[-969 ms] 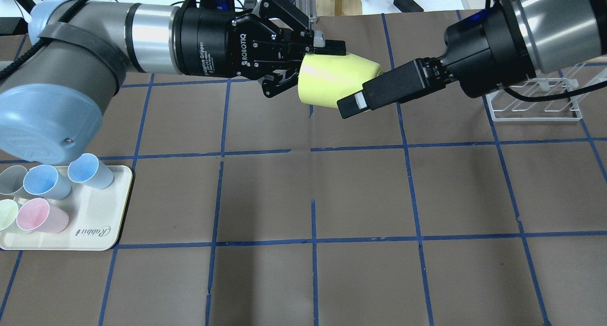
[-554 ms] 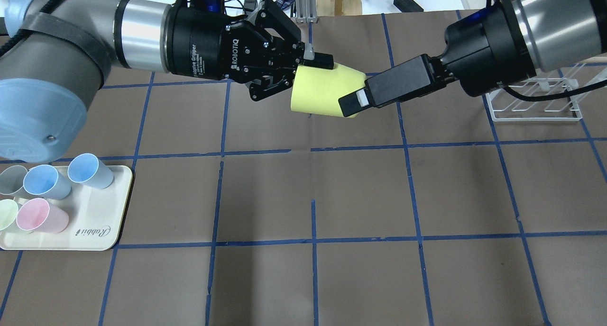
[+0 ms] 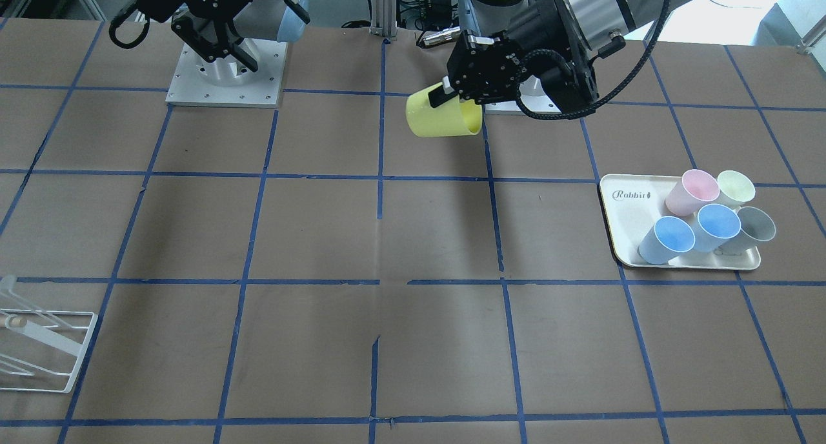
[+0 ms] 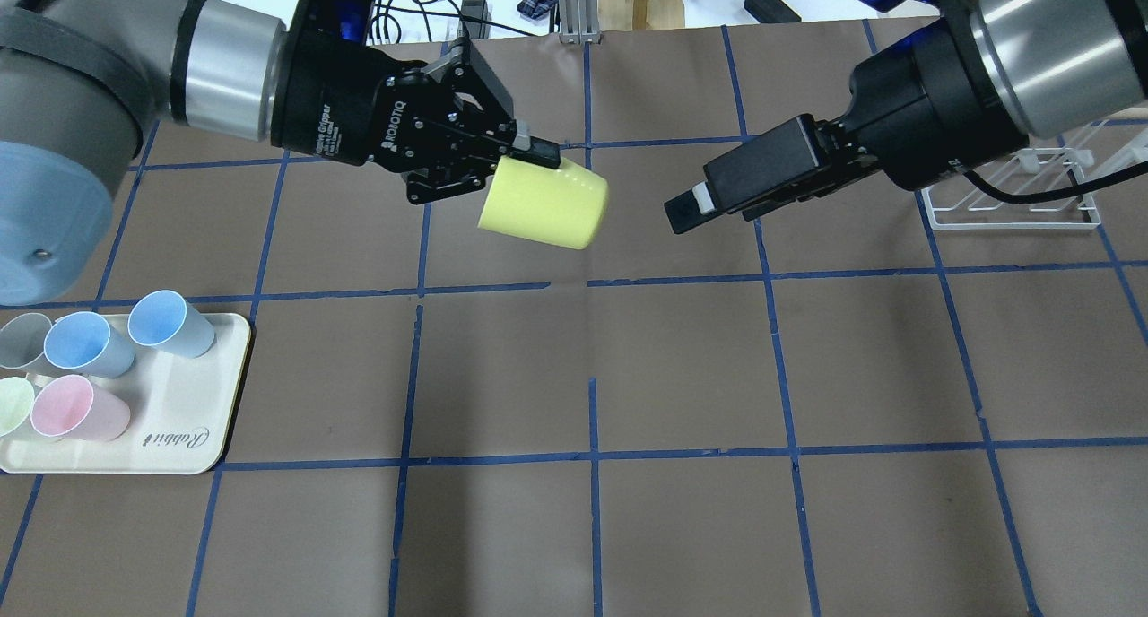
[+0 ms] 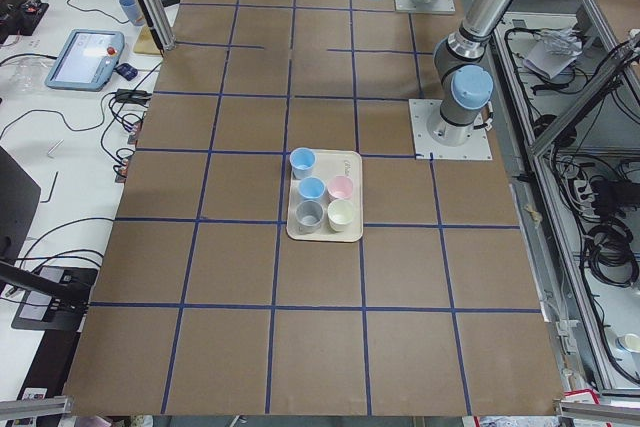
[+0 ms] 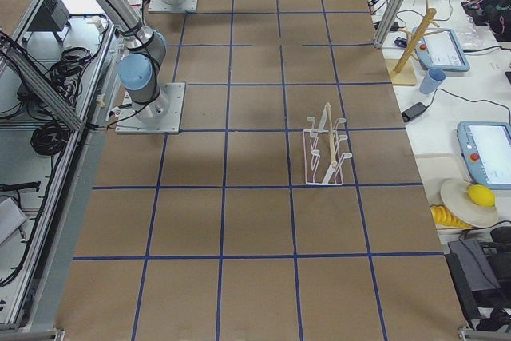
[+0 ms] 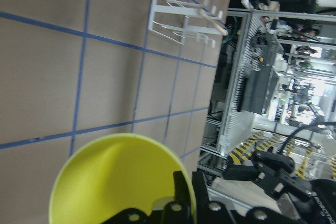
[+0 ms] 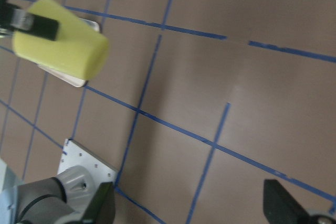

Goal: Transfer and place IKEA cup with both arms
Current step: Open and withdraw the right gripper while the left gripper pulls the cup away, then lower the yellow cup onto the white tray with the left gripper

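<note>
IKEA cup hand-over looks done; placing remains. On bench, tray of pastel cups sits off to the left of left hand, likely goal. Left hand clamps rim, cup aloft, jutting sideways ahead. Right hand opposite, well apart, spread wide, empty.

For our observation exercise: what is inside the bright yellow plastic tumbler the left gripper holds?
One black finger of the left gripper reaches inside the bright yellow plastic tumbler; otherwise only bare yellow wall shows. Its lower interior is covered by the gripper.
</note>
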Tool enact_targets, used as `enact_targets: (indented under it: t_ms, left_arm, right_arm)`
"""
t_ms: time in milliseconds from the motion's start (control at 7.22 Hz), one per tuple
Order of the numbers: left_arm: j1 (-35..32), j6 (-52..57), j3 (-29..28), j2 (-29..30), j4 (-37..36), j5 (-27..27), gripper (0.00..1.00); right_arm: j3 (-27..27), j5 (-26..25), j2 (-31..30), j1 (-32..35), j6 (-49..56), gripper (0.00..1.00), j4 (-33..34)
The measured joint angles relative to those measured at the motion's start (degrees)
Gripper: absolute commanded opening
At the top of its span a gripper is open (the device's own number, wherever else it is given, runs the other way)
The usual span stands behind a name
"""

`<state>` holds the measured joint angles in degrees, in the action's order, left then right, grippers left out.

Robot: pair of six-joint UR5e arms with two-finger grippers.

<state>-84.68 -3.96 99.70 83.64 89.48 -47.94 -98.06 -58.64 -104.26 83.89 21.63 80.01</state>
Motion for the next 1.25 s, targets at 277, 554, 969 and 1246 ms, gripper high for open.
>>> enact_targets:
  t_ms: [277, 554, 969, 1246]
  left_arm:
    - [0.5, 5.5, 0.1, -0.3, -0.7, -19.7, 0.0]
    - [1.1, 16.6, 1.1, -0.9, -1.3, -37.4, 0.0]
    - [12.7, 33.6, 8.6, -2.6, -4.5, -45.2, 0.0]
    - [19.0, 40.2, 14.1, -3.6, -9.6, -45.4, 0.0]
  right_arm:
    - [0.5, -13.7, 4.1, 0.0, -10.1, 1.0, 4.9]
    - [3.5, -22.6, 8.9, 0.1, -16.6, 1.0, 9.0]
    - [13.3, -29.7, 18.1, 3.1, -22.9, 1.0, 9.9]
    - [14.4, -30.8, 19.3, 5.2, -26.0, 1.0, 9.8]
